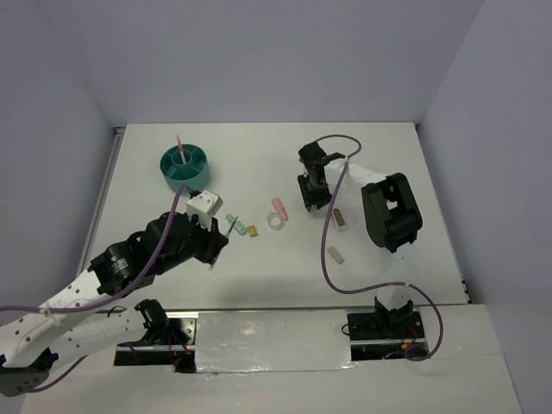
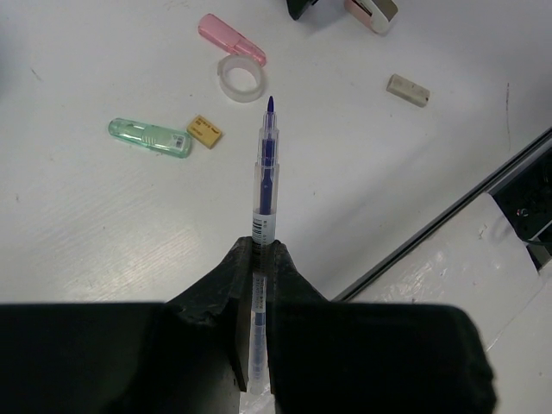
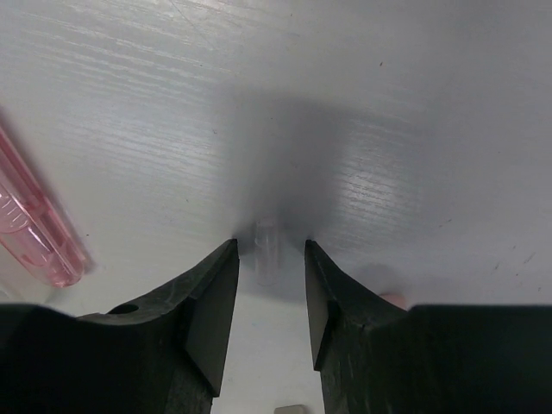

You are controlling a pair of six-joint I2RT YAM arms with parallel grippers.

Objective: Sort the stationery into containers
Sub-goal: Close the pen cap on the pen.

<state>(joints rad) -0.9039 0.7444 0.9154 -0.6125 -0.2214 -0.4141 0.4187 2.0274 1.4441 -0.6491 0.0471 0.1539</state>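
My left gripper (image 2: pixel 263 247) is shut on a thin clear pen with blue ink (image 2: pixel 266 164) and holds it above the table; in the top view it (image 1: pixel 214 244) is near the front left. The round teal organizer (image 1: pixel 172 175) stands at the back left with a pink pen (image 1: pixel 178 147) upright in its centre cup. A mint-green block (image 2: pixel 149 136), a tiny orange piece (image 2: pixel 204 131), a white tape ring (image 2: pixel 240 78) and a pink block (image 2: pixel 231 39) lie mid-table. My right gripper (image 3: pixel 270 248) is open, its tips down at the table either side of a small clear tube (image 3: pixel 266 263).
A brown block (image 1: pixel 340 217) and a beige block (image 1: pixel 336 254) lie right of centre, near the right arm. The pink block (image 3: pixel 34 224) lies just left of the right gripper. Purple cables run along both arms. A metal rail borders the table's near edge (image 2: pixel 448 216).
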